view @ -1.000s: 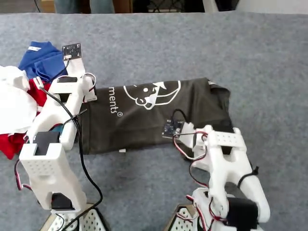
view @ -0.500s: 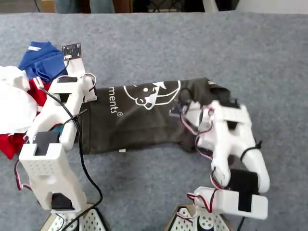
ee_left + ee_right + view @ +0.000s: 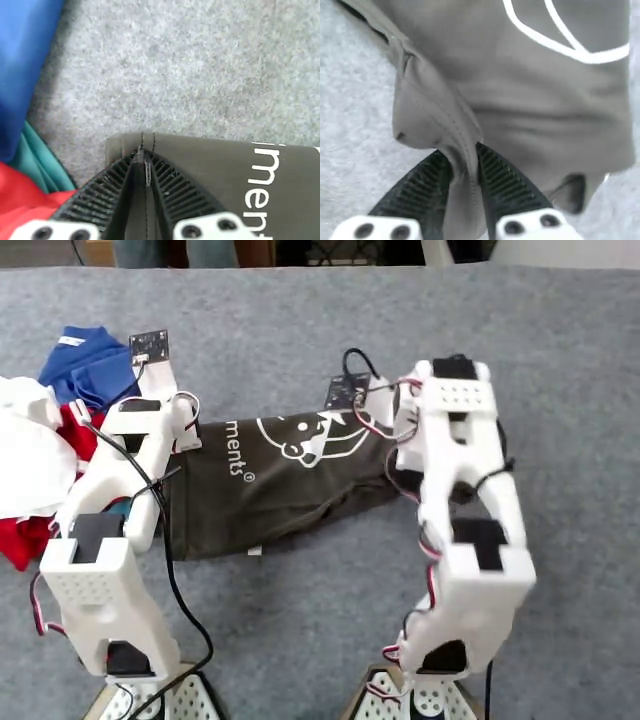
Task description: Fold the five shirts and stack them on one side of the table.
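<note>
A dark olive shirt [image 3: 270, 485] with a white print lies across the middle of the grey table. My left gripper [image 3: 186, 438] sits at the shirt's left edge. In the left wrist view the left gripper [image 3: 145, 161] is shut on the hem of the shirt [image 3: 230, 170]. My right arm stretches over the shirt's right end, with the right gripper [image 3: 393, 445] above the cloth. In the right wrist view the right gripper [image 3: 465, 159] is shut on a bunched fold of the shirt [image 3: 535, 90], which hangs lifted off the table.
At the table's left edge is a pile of other shirts: blue [image 3: 88, 365], white [image 3: 30, 455] and red [image 3: 25, 532], with a teal one [image 3: 36, 160] under them. Bare grey table [image 3: 560, 360] lies to the right and at the back.
The right arm has swung from the table's near side toward the back, dragging the shirt's right end up and toward the back. The left arm has stayed put.
</note>
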You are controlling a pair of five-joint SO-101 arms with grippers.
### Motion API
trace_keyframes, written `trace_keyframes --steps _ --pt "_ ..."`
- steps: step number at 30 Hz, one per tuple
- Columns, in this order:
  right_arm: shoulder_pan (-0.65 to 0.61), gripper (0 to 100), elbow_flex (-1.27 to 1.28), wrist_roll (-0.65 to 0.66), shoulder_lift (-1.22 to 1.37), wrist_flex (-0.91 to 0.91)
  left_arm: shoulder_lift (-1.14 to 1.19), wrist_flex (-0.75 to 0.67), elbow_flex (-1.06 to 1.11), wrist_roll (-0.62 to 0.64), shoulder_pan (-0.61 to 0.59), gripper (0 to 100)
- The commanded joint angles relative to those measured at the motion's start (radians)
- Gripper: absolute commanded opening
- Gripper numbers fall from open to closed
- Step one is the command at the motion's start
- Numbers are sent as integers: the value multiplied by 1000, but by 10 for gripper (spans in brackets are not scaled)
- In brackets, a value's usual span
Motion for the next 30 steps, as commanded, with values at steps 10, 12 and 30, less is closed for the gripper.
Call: trace_keyframes --steps 10,12,30 --pt "-6 255 -427 -54 168 112 -12 -15 -19 5 -15 28" --pt "-3 255 -467 -98 166 118 -12 -15 -19 5 -15 28" --pt "129 14 -174 -316 65 152 -12 -14 -16 5 -15 28"
